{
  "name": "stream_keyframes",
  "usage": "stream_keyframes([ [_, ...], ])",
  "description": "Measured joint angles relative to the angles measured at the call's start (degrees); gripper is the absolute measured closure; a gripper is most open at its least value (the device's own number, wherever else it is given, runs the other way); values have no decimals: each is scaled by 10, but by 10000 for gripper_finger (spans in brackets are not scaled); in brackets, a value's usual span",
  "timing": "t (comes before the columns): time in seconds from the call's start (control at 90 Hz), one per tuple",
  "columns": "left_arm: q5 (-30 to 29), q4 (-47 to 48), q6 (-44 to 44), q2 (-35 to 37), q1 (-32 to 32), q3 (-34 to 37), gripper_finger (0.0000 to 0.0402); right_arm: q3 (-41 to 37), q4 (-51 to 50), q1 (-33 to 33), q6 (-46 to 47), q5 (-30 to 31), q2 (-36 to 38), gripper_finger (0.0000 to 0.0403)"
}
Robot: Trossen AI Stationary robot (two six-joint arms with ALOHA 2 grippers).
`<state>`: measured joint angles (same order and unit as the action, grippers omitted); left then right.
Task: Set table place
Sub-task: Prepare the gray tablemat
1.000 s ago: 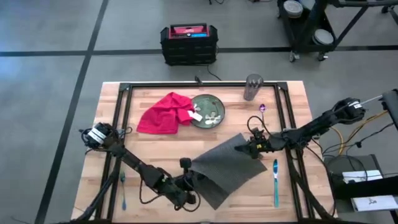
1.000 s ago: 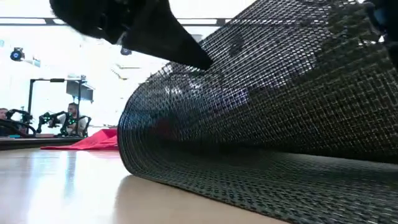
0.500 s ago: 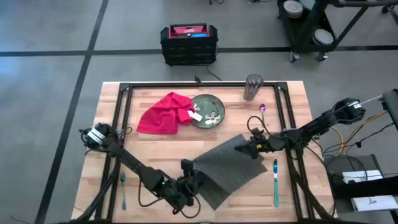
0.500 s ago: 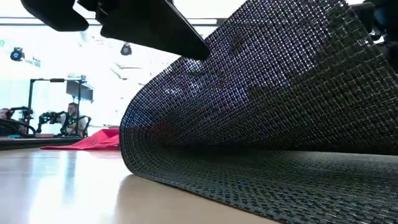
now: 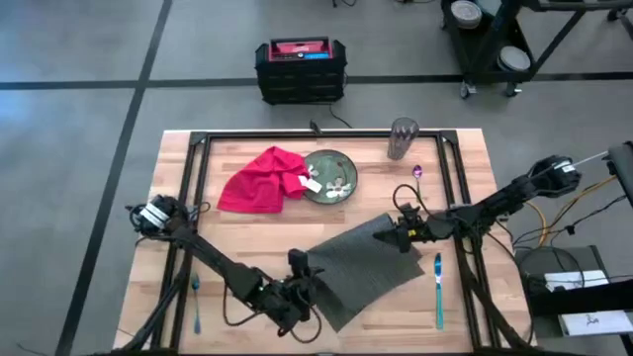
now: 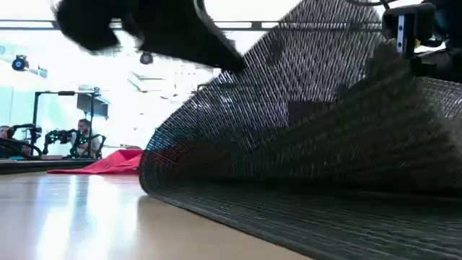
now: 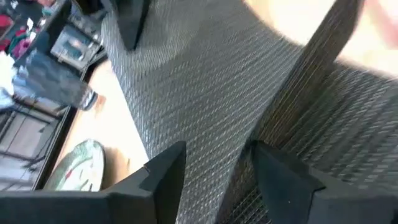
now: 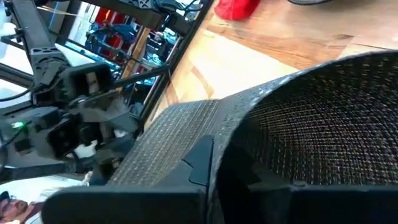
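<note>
Only the right gripper holds the grey placemat (image 5: 361, 262) by a corner. The left gripper (image 5: 302, 287) is open around one corner, and the right gripper (image 5: 406, 232) pinches the far one. The mat is about as high as a moment ago and is still curled up over the bench (image 5: 257, 237). It is not lying flat.

Curled grey placemat (image 5: 364, 265) on table (image 5: 247, 232)

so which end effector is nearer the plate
Right. The right end effector holds the mat corner just below-right of the plate; the left end effector is farther, at the table's near edge.
</note>
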<state>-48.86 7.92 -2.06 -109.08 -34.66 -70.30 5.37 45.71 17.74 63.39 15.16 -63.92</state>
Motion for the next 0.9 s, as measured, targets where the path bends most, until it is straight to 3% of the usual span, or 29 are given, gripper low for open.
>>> stream_keyframes([
  [0.089,8,-8,-5,-7,2,0,245,0,0,0,0,0,0,403],
  [0.233,78,-16,1,-15,10,0,255,9,0,0,-16,-6,0,403],
  [0.433,79,-29,3,-23,20,0,276,24,-1,0,-47,-6,0,403],
  [0.511,79,-30,-26,-22,24,-2,308,29,-6,0,-51,-7,0,403],
  [0.6,77,-29,-65,-14,27,-7,375,30,-5,0,-58,-14,0,403],
  [0.733,17,-16,-144,23,11,-8,395,33,-5,2,-109,-44,11,403],
  [0.9,-71,68,-283,90,-18,-7,401,41,-5,1,-213,-51,32,403],
])
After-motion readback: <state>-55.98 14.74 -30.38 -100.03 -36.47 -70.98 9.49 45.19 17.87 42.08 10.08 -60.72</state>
